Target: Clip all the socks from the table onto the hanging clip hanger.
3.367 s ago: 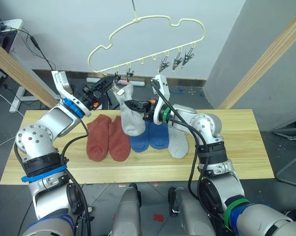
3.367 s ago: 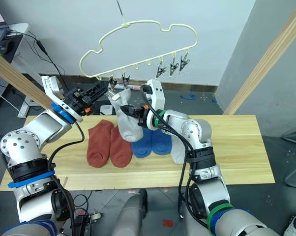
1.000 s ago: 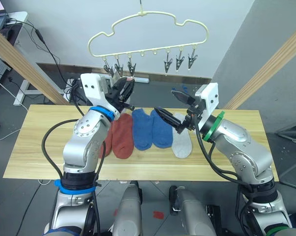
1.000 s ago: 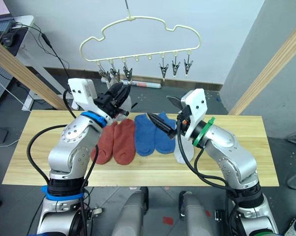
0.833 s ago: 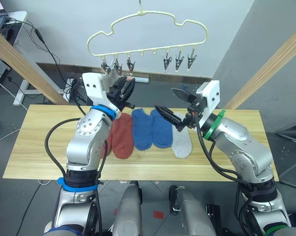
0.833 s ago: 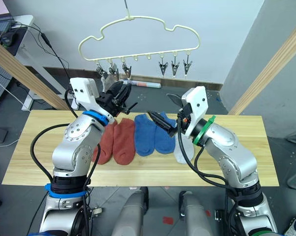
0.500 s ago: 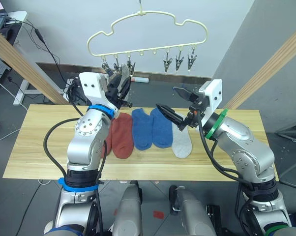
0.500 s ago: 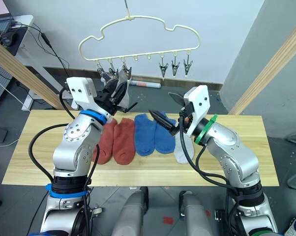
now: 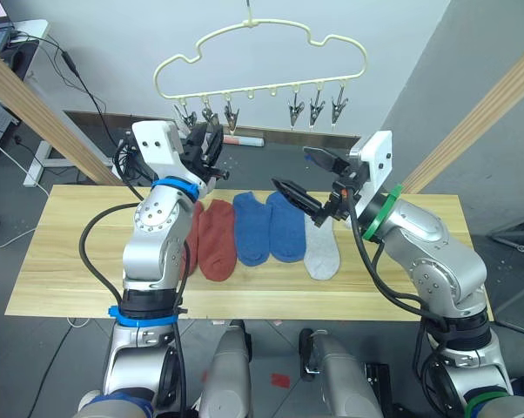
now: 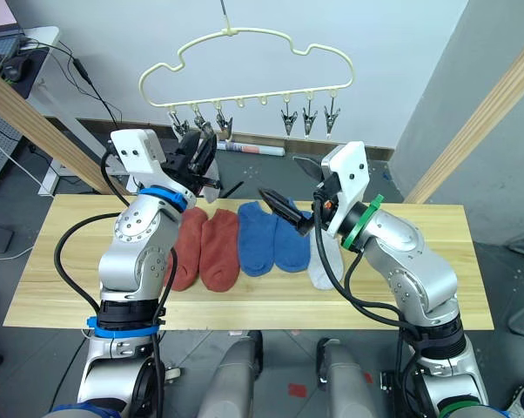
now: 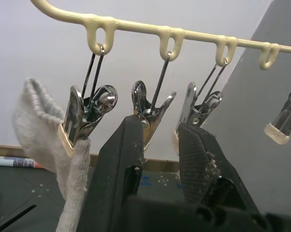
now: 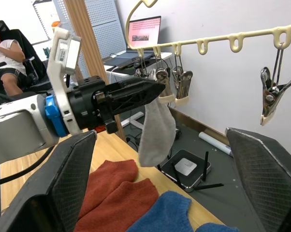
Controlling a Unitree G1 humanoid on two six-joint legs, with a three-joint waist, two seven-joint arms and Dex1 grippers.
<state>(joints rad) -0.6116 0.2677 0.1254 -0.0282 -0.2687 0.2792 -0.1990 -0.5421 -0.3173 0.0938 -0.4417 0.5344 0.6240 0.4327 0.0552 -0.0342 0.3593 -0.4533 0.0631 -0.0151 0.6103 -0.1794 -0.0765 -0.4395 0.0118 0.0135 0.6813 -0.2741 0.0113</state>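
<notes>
The pale-yellow clip hanger hangs above the table. One light grey sock dangles from one of its left-hand clips. My left gripper is raised to those clips. Its fingers stand partly apart just under the neighbouring clip, with the sock outside them. My right gripper hovers open and empty over the blue socks, pointing at the hanging sock. On the table lie two rust-red socks, two blue socks and a light grey sock.
Slanted wooden poles stand at the left and right of the table. Three bare clips hang at the hanger's right end. A person sits beyond the left pole, and a laptop is behind the hanger.
My right gripper has left the hanging grey sock and drawn back to the right, open. Over the last second my left gripper stayed up at the left-hand clips.
</notes>
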